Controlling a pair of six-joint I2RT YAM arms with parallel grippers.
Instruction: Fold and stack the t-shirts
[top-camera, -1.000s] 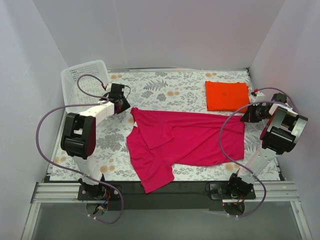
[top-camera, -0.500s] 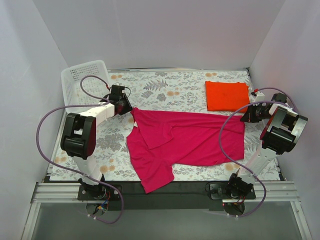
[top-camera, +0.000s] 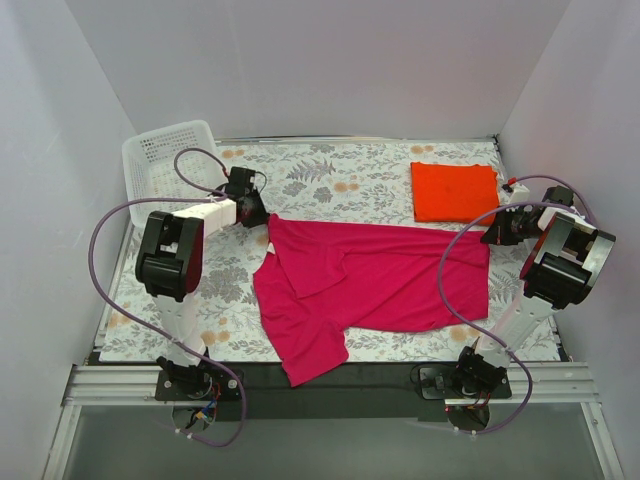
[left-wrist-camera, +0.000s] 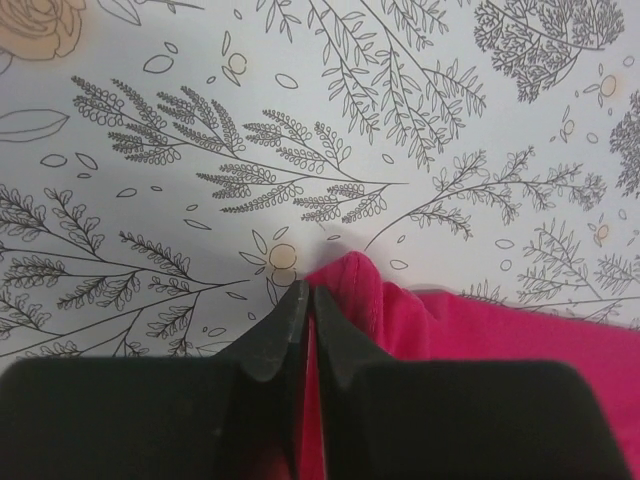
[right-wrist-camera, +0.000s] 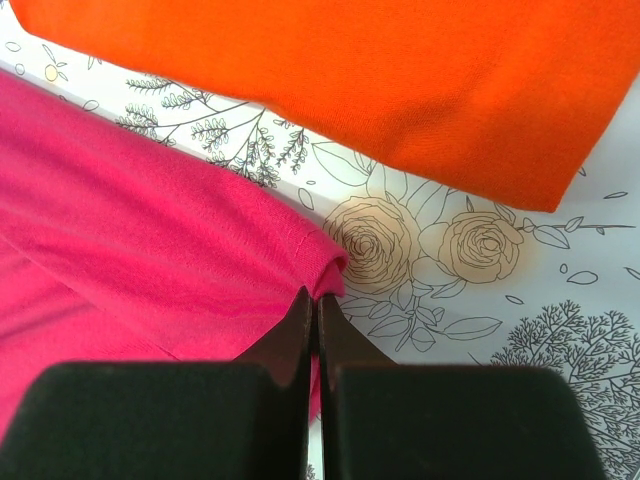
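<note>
Your left gripper (left-wrist-camera: 308, 290) is pinched onto the upper-left corner of the magenta shirt (top-camera: 370, 275), which sprawls across mid-frame. The folded orange shirt (top-camera: 455, 192) sits upper right. Your right gripper (right-wrist-camera: 312, 297) clamps the magenta shirt's right corner.

basket (top-camera: 168, 131) blocks far-left corner; tablecloth (top-camera: 330, 180) beyond pink shirt (top-camera: 380, 275) bare except for orange shirt.

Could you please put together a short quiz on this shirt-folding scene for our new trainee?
1. True or false: the orange shirt lies folded as a neat rectangle.
2. Where does the white basket stand? A) far left corner B) far right corner C) between the arm bases
3. Which garment do the left gripper and the right gripper both pinch?
Key: 1 true; 2 A; 3 the magenta shirt, at opposite ends.
</note>
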